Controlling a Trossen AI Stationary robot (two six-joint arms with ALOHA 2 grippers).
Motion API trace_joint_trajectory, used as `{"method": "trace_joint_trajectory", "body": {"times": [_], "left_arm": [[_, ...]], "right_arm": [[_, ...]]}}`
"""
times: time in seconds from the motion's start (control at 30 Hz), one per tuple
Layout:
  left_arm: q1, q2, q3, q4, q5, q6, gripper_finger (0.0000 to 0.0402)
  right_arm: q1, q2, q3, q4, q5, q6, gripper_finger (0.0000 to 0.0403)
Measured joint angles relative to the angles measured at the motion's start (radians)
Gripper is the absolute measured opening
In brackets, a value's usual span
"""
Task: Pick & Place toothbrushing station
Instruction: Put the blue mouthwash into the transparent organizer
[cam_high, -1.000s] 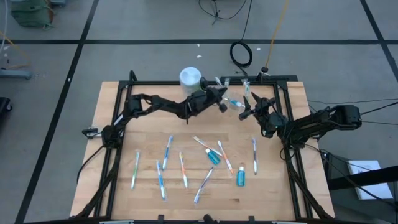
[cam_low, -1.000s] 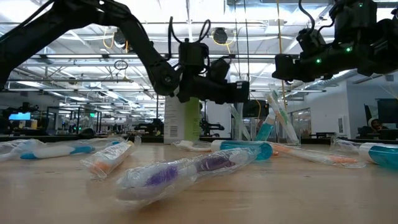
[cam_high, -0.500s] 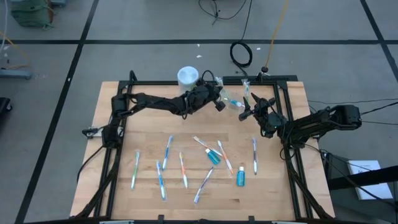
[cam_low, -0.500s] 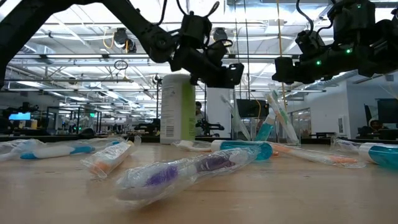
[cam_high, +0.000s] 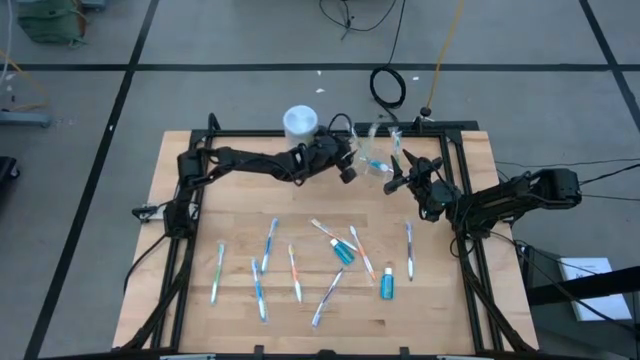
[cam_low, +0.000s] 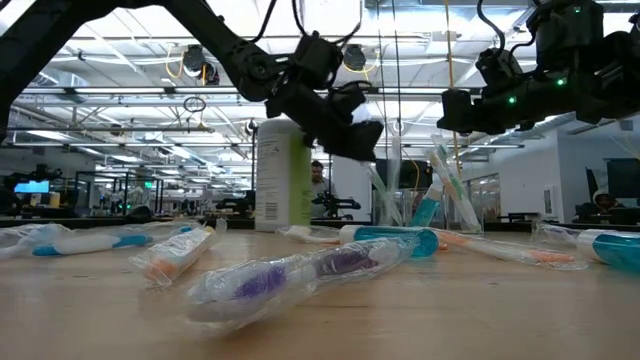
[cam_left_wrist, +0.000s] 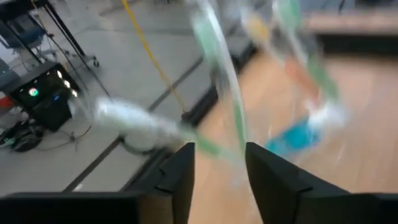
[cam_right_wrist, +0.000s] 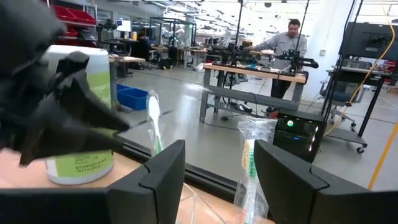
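Small clear plastic cup (cam_high: 378, 160) at the wooden surface's (cam_high: 240, 300) far edge, wrapped slim toothbrushes standing inside. Left pincer (cam_high: 347, 163) just beside the cup, fingers parted, gripping nothing. Right pincer (cam_high: 396, 178) on the cup's other side, released. Loose wrapped toothbrushes (cam_high: 269, 243) and teal-blue toothpaste tubes (cam_high: 386, 283) lie mid-surface; white green-labelled canister (cam_high: 301, 124) beside the left arm.

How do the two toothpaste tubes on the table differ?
The left tube lies slanted, close against toothbrushes; the right tube lies straight, apart from them. The left tube sits nearer the table's middle, the right tube nearer its front edge. Both are teal and lie flat.
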Motion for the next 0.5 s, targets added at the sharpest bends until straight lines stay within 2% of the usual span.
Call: {"method": "trace_joint_trajectory", "body": {"times": [0.23,0.37,0.5], "left_arm": [[-0.024,-0.144,0.0,-0.396,0.017,0.13,0.0174],[-0.056,-0.221,0.0,-0.633,0.16,0.181,0.0175],[-0.089,-0.263,0.0,-0.754,0.325,0.195,0.0175]], "right_arm": [[0.0,0.0,0.0,-0.002,-0.091,0.0,0.0182],[0.0,0.0,0.0,0.0,-0.125,-0.001,0.0182],[0.0,0.0,0.0,0.0,-0.127,0.029,0.0182]]}}
